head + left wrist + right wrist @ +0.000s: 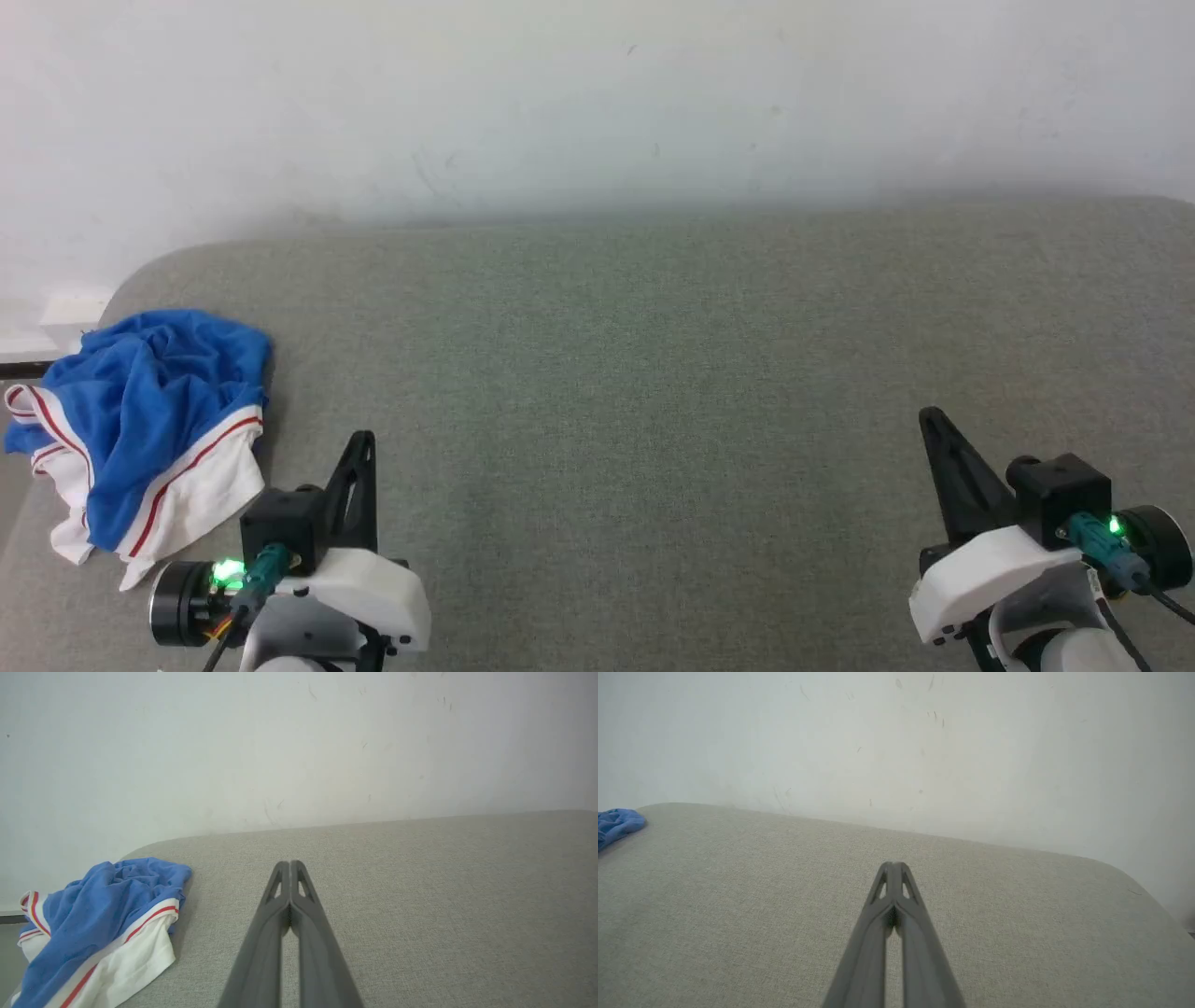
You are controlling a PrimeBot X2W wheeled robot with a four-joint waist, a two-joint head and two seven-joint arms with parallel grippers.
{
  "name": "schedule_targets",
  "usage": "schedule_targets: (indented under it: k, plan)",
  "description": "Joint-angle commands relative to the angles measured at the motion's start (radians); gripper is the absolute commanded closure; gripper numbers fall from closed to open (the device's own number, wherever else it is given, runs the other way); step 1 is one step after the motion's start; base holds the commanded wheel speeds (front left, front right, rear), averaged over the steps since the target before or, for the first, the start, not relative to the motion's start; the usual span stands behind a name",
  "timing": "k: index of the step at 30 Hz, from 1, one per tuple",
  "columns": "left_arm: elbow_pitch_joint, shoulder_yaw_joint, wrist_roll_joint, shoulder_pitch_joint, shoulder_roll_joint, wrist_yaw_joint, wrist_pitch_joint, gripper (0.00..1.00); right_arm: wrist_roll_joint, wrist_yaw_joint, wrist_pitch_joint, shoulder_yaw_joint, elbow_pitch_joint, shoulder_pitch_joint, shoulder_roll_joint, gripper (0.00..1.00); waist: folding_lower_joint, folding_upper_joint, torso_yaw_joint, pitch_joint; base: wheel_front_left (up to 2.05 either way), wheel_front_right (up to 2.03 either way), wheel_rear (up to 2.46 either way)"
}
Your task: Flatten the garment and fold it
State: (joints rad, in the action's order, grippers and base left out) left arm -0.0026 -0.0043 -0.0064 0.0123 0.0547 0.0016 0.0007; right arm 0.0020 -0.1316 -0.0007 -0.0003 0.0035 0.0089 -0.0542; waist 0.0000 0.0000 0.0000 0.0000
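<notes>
Nothing done yet: bright blue jersey T-shirt [140, 411] with white, red-striped sleeves is a crumpled heap, neither flattened nor folded.
It sits by the far-left rounded corner of the grey woven-fabric surface [653, 373], under the pale wall [560, 93], and seems to lap over the left edge. My left tool [362, 446] is clenched on nothing, near the heap's near-right side, not touching. My right tool [934, 422] is also clenched and empty, well apart at the right. Heap's long axis, as I read it, runs far-to-near along the left edge: blue bulk at the far end, white striped sleeve at the near end. Can't tell where collar or hem point. The whole job is left: grab, spread flat mid-surface, then fold.
</notes>
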Motion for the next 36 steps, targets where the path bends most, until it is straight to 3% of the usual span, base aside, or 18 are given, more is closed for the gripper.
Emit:
schedule_targets:
  k: [1,27,28,36]
  plan:
    - [0.003,0.004,0.006,-0.012,-0.005,-0.002,-0.001,1.00,-0.002,0.001,0.001,0.000,-0.004,-0.009,0.004,1.00,0.0000,0.0000,0.000,0.000,0.00,0.00,0.00]
    - [0.003,0.004,0.006,-0.012,-0.005,-0.002,-0.001,1.00,-0.002,0.001,0.001,0.000,-0.004,-0.009,0.004,1.00,0.0000,0.0000,0.000,0.000,0.00,0.00,0.00]
    - [0.000,0.000,0.000,0.000,0.000,0.000,0.000,0.00,0.000,0.000,0.000,0.000,0.000,0.000,0.000,0.00,0.0000,0.0000,0.000,0.000,0.00,0.00,0.00]
    - [-0.003,0.001,-0.004,0.005,0.000,-0.002,-0.008,0.00,0.009,0.000,-0.009,-0.008,0.003,0.002,-0.001,0.00,0.0000,0.0000,0.001,0.000,0.00,0.00,0.00]
